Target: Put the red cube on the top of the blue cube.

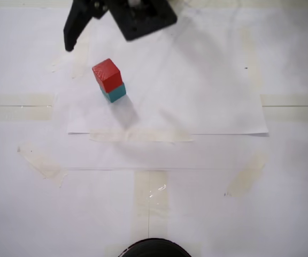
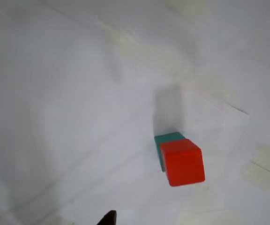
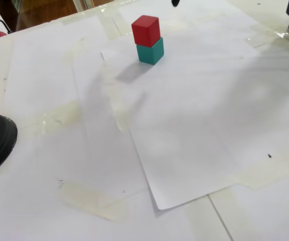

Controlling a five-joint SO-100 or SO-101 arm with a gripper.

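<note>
Looking down in a fixed view, I see the red cube stacked on the blue cube, at six o'clock from my claw; claw state unclear.

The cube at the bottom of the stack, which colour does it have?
Teal, a blue-green. The blue cube shows best in a fixed view, under the red cube.
</note>
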